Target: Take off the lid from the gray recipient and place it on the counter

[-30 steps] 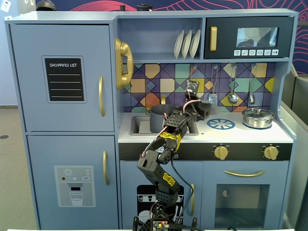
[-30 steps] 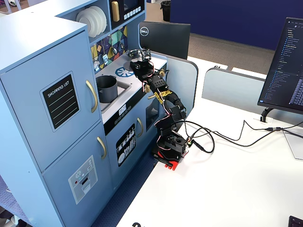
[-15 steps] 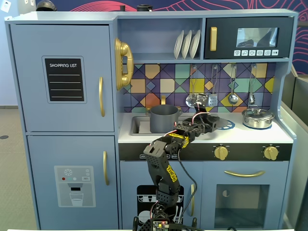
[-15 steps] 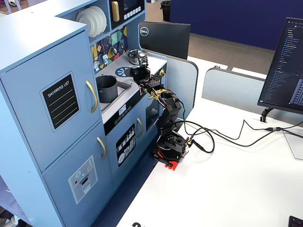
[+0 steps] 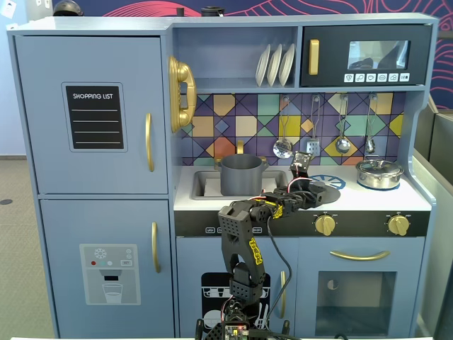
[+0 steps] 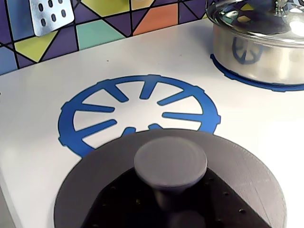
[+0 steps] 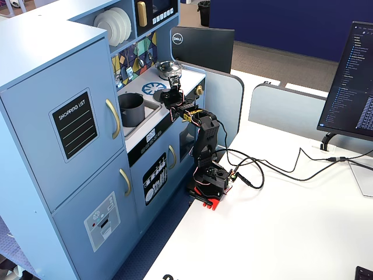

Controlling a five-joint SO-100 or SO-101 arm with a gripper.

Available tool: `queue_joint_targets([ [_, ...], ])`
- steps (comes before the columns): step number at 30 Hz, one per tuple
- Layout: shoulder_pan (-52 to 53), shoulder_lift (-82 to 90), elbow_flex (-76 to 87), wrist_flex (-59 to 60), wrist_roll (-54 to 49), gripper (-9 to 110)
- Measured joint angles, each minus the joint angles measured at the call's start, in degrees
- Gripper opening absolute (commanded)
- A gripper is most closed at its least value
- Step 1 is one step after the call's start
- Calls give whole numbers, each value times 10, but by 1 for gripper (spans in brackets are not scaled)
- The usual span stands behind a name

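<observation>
The flat, round, matte dark-gray lid [image 6: 171, 190] looks light and rigid, its central knob the obvious hold, though I cannot tell whether the black gripper [image 5: 306, 185] is clamped on it.

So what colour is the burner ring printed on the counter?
Blue on the white counter; the burner ring shows best in the wrist view.

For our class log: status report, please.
Gripper low over counter, grip unclear. Lid off gray pot, beside burner ring. Nothing blocking.

The arm [image 5: 244, 234] reaches forward and low, wrist level, jaws hidden.
</observation>
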Motion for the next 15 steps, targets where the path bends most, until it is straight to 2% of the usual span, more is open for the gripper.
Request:
queue_joint_targets([
  [3, 2, 1, 16, -19, 4, 26],
  [6, 8, 4, 21, -26, 2, 34],
  [15, 18, 85, 32, 11, -2, 33],
])
